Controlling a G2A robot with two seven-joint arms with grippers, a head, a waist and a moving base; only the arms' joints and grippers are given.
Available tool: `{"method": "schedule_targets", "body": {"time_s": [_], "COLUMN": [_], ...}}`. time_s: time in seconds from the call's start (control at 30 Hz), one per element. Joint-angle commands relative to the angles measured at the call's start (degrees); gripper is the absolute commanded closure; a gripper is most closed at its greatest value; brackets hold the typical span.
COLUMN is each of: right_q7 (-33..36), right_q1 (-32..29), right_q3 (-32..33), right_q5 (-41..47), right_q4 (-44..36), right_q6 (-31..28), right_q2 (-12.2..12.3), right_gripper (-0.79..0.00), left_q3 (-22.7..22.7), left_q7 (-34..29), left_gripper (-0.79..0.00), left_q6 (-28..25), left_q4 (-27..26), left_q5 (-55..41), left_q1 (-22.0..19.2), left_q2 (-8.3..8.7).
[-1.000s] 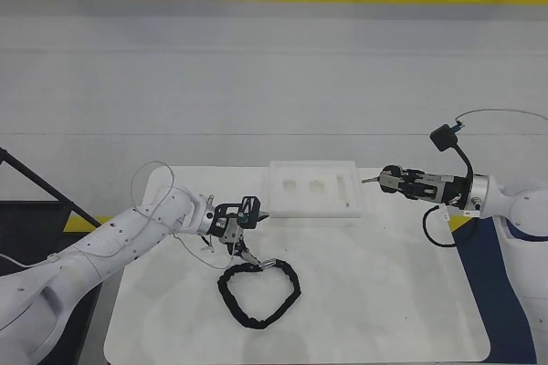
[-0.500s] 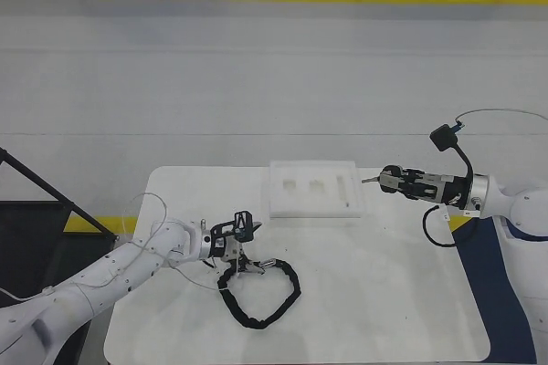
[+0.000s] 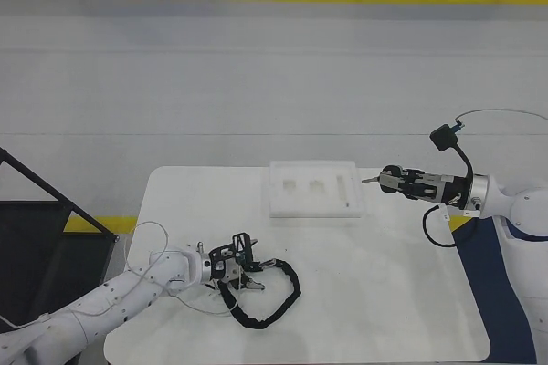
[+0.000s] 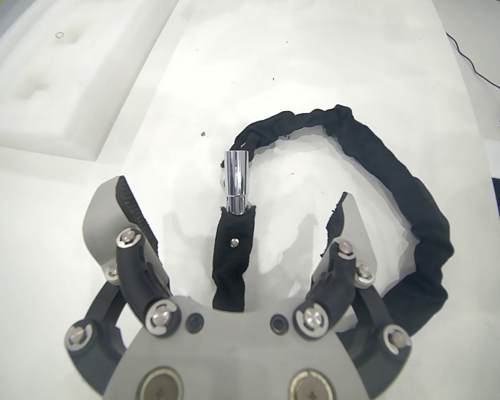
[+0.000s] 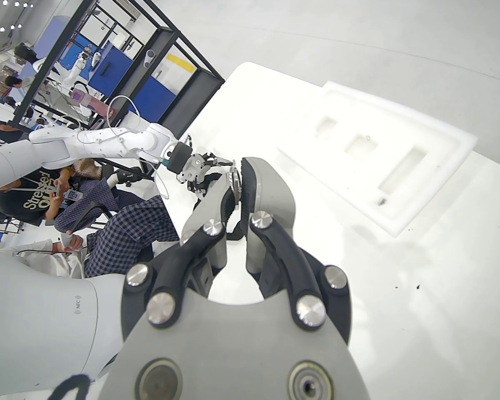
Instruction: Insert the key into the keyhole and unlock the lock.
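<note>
Left gripper (image 4: pixel 232 198) is coming down around the lock (image 4: pixel 236 181)

The lock is lying on the desk (image 3: pixel 393 292). The left gripper, wide open, is now straddling the lock's chrome end, so a grasp seems next. The right gripper (image 5: pixel 238 173) is staying still, pinching the key (image 3: pixel 369 181). I am counting one lock, one key, one foam tray (image 3: pixel 315 208).

White table (image 3: pixel 393 292) carries a foam tray (image 3: pixel 283 209) and a black-sleeved chain lock (image 4: pixel 431 226).

Robotics lab hall, grey floor (image 3: pixel 256 82), black metal racks (image 5: pixel 163 28), blue partitions (image 5: pixel 121 70)
</note>
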Motion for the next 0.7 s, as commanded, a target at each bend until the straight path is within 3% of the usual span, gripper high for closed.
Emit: {"method": "schedule_targets", "body": {"time_s": [0.0,0.4,0.5,0.6,0.67], "right_q7": [0.0,0.0,0.0,0.0,0.0], "right_q1": [0.0,0.0,0.0,0.0,0.0], "right_q3": [0.0,0.0,0.0,0.0,0.0], "right_q5": [0.0,0.0,0.0,0.0,0.0], "right_q4": [0.0,0.0,0.0,0.0,0.0], "right_q6": [0.0,0.0,0.0,0.0,0.0], "right_q2": [0.0,0.0,0.0,0.0,0.0], "right_gripper": [0.0,0.0,0.0,0.0,0.0], "left_q3": [0.3,-0.1,-0.4,-0.8,-1.1], "left_q7": [1.2,3.2,3.5,3.8,3.8], "left_gripper": [-0.785,-0.782,-0.696,-0.665,-0.554], "left_q6": [0.3,1.0,0.9,0.9,0.9], "left_q4": [0.9,7.2,8.5,9.4,9.8], "left_q5": [2.1,5.6,5.9,6.5,6.9], "left_q1": [0.3,-0.1,0.0,0.1,0.3], "left_q2": [-0.68,-5.05,-5.87,-6.45,-6.74]}}
